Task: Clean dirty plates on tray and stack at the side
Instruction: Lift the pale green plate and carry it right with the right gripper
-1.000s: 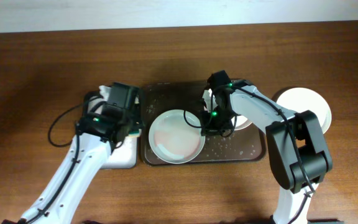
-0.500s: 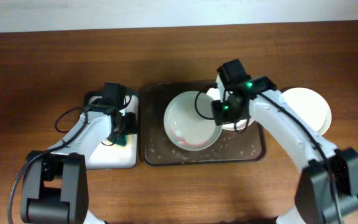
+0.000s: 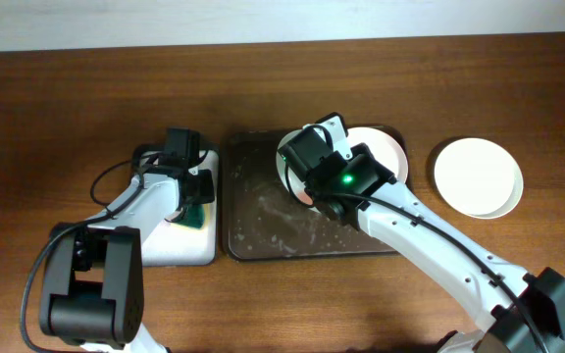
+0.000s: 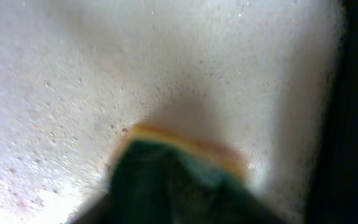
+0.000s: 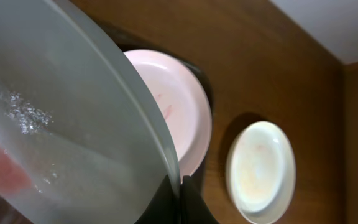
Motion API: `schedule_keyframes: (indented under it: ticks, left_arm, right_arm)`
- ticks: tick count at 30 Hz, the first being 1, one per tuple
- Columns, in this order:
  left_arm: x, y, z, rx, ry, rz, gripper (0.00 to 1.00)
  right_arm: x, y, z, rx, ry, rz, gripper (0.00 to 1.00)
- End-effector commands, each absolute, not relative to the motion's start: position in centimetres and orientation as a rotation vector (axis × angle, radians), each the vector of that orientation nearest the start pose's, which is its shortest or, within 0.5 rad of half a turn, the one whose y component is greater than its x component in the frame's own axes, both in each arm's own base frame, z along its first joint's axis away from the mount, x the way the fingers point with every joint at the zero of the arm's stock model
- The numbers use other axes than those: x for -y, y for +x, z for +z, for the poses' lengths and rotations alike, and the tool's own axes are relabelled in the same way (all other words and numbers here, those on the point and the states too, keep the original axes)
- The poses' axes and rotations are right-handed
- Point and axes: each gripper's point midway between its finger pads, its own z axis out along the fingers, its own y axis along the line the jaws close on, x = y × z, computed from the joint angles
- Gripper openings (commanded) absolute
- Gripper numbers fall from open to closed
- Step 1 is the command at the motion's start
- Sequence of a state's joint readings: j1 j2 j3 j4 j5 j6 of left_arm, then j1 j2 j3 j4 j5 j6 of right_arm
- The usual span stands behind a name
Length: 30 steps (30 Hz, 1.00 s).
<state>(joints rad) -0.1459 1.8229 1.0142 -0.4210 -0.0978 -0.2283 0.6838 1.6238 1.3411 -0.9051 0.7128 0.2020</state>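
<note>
My right gripper (image 3: 307,181) (image 5: 182,198) is shut on the rim of the pale green plate (image 3: 285,169) (image 5: 48,112). It holds the plate tilted on edge above the dark brown tray (image 3: 263,226). A red smear shows on the plate in the right wrist view. The pinkish plate (image 3: 383,149) (image 5: 173,106) lies in the tray's far right corner with faint red marks. The white plate (image 3: 477,176) (image 5: 263,168) sits on the table right of the tray. My left gripper (image 3: 190,191) is down on the green sponge (image 3: 197,215) (image 4: 179,180), which fills its jaws.
The sponge rests in a smaller white-lined tray (image 3: 179,250) (image 4: 73,74) with foam, just left of the brown tray. Foam specks cover the brown tray's floor. Bare wooden table lies around, with a pale wall edge at the back.
My right gripper has lifted the green plate off the tray floor, tipped it on edge and carried it toward the back. My left gripper moved down into the sponge tray.
</note>
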Motion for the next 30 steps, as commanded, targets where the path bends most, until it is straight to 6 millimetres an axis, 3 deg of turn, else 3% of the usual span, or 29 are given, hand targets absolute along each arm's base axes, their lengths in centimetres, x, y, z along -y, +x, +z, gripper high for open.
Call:
schedule_keyframes:
  ticks: [1,5,6,7,8,11,13,15,16,20,22,25,26,27,30]
  left_arm:
    - [3.7,37.8,-0.6,-2.797,-0.147,0.044,0.01]
    - [3.9,39.2,1.1,-2.743,-0.148,0.031,0.00]
    - [3.8,39.5,1.9,-2.723,-0.150,0.036,0.09]
    - [3.7,39.0,2.3,-2.731,-0.150,0.036,0.72]
    - [3.6,38.2,2.1,-2.766,-0.149,0.046,0.74]
    - [3.1,34.2,1.0,-2.933,-0.144,0.094,0.76]
    - [3.1,33.4,0.8,-2.964,-0.143,0.100,0.75]
    - [3.9,32.8,0.7,-2.995,-0.137,0.025,0.41]
    - [3.9,32.2,0.6,-3.021,-0.138,0.029,0.37]
    - [3.7,31.2,0.5,-3.063,-0.138,0.042,0.00]
    - [3.5,31.3,0.5,-3.057,-0.139,0.057,0.00]
    - [3.7,32.6,0.7,-3.007,-0.139,0.042,0.03]
    - [3.8,33.0,0.8,-2.991,-0.138,0.036,0.43]
    - [3.9,33.7,1.1,-2.965,-0.138,0.029,0.63]
    - [4.0,34.2,1.3,-2.950,-0.138,0.019,0.68]
  right_arm:
    - [-14.0,35.4,20.6,-2.299,-0.335,-0.668,0.04]
    - [-15.2,34.8,21.2,-2.250,-0.358,-0.686,0.04]
    - [-15.2,34.8,21.3,-2.249,-0.358,-0.684,0.04]
    - [-15.2,34.8,21.3,-2.247,-0.357,-0.687,0.04]
    - [-15.0,34.9,21.5,-2.235,-0.348,-0.706,0.04]
    - [-14.6,35.0,22.0,-2.212,-0.333,-0.737,0.04]
    - [-14.6,34.9,22.1,-2.212,-0.300,-0.720,0.04]
    - [-14.8,34.9,21.8,-2.231,-0.251,-0.664,0.04]
    - [-14.9,34.8,21.7,-2.237,-0.245,-0.652,0.04]
    - [-14.6,34.7,22.1,-2.258,-0.145,-0.547,0.04]
    - [-12.9,35.1,22.8,-2.274,-0.074,-0.512,0.04]
    - [-8.6,35.8,24.1,-2.288,0.094,-0.465,0.04]
    - [-6.9,36.1,23.9,-2.327,0.162,-0.401,0.04]
    - [-4.6,36.5,23.1,-2.381,0.271,-0.323,0.04]
    - [2.3,36.3,20.7,-2.496,0.561,-0.146,0.04]
